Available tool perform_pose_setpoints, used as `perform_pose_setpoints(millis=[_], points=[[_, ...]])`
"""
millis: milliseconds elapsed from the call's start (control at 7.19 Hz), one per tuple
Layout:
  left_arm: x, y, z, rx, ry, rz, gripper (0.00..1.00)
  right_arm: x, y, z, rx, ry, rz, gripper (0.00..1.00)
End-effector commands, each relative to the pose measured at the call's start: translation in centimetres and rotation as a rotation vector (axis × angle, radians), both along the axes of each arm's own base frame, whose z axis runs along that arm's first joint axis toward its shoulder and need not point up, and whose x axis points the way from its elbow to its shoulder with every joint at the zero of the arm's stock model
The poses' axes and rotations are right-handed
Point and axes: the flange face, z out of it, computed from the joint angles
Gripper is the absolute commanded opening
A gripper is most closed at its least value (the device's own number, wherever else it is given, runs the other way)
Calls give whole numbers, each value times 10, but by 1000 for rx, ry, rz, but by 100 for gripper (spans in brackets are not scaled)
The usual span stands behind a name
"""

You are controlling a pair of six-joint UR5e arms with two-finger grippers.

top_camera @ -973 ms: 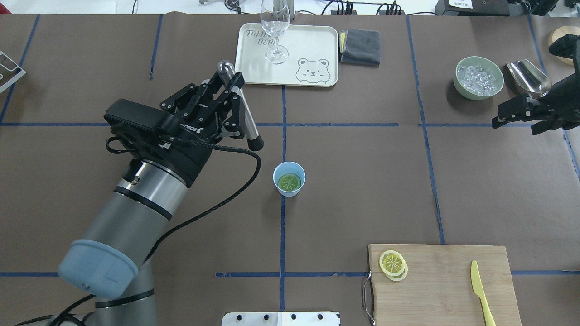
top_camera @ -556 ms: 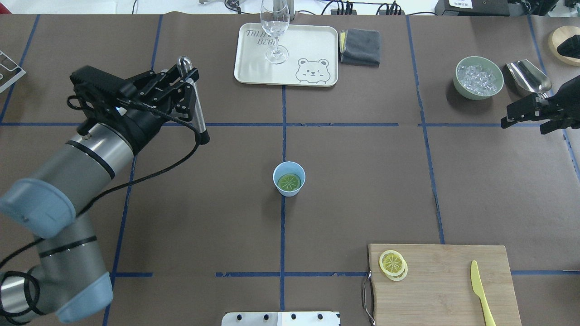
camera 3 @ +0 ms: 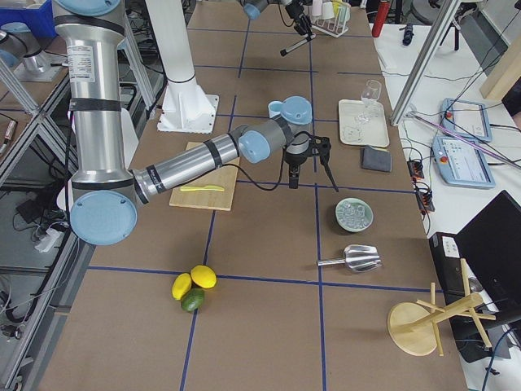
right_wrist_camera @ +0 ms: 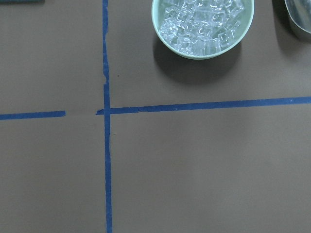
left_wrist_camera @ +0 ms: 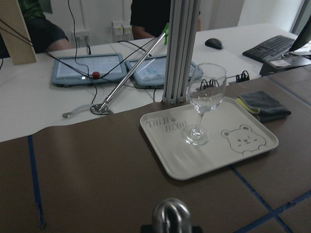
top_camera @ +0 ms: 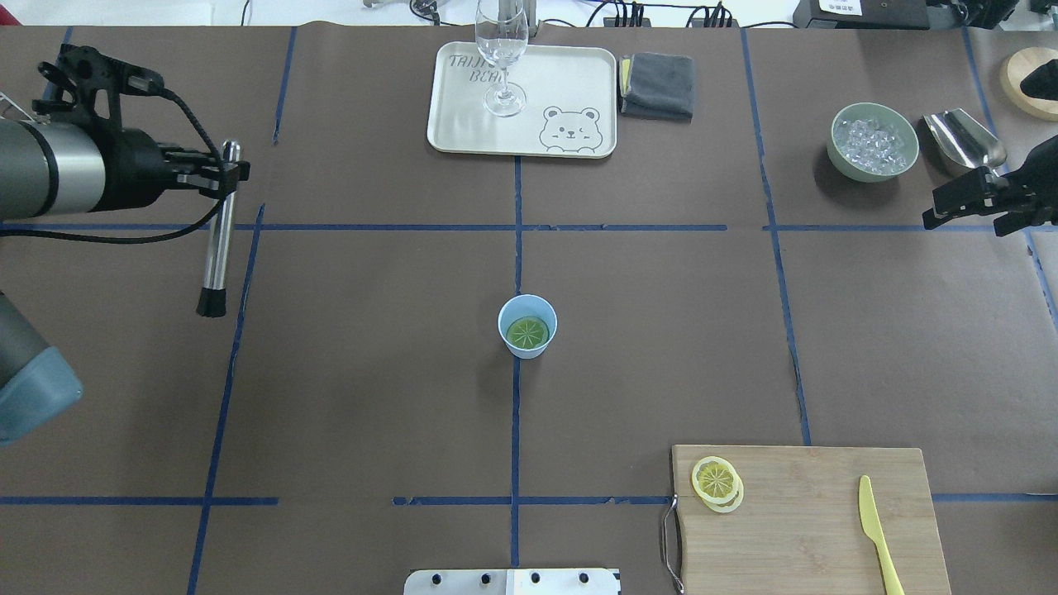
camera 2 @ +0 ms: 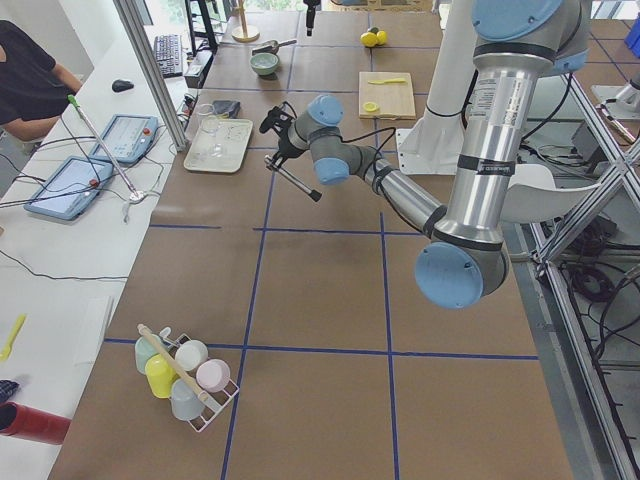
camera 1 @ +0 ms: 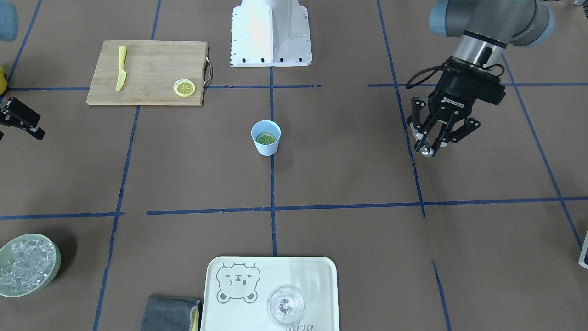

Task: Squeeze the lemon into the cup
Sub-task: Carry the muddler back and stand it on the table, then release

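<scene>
Light-blue tapered plastic cup [top_camera: 529, 351] holding citrus slice [top_camera: 527, 332], left gripper [top_camera: 225, 172] well aside pinching black-tipped steel rod [top_camera: 216, 248], right gripper [top_camera: 965, 216] opposite, fingers spread

Even overhead light; exterior views sharp. Soft shadow beside pale-green bowl of ice [right_wrist_camera: 204, 29]. Glare blows out white robot pedestal [camera 1: 271, 27]. Left wrist view dim, near shiny steel rod [left_wrist_camera: 171, 216] blurred.

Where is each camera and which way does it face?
Front-facing: across table, facing base; left gripper holds muddler.
Overhead: behind robot, looking down; right gripper.
Exterior left: table's end; left arm near.
Exterior right: opposite end; right arm near.
Left wrist: faces wine glass; muddler's end.
Right wrist: straight down, ice bowl.
First two share the cup.
</scene>
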Motion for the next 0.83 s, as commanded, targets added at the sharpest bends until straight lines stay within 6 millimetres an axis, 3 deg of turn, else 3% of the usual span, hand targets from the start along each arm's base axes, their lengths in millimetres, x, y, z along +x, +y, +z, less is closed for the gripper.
perform_pose_setpoints(millis=[0,139,417,695], points=[[-22,2,65,-371,-151,70,0,6,-4,11,17,10,-20,100],[-17,-4,104,-489,-244,78,0,6,-4,11,17,10,-21,100],[-8,-14,168,-547,-330,140,0,7,-2,15,11,13,-22,100],[1,-11,198,-600,-324,220,0,6,-3,13,14,12,-22,100]])
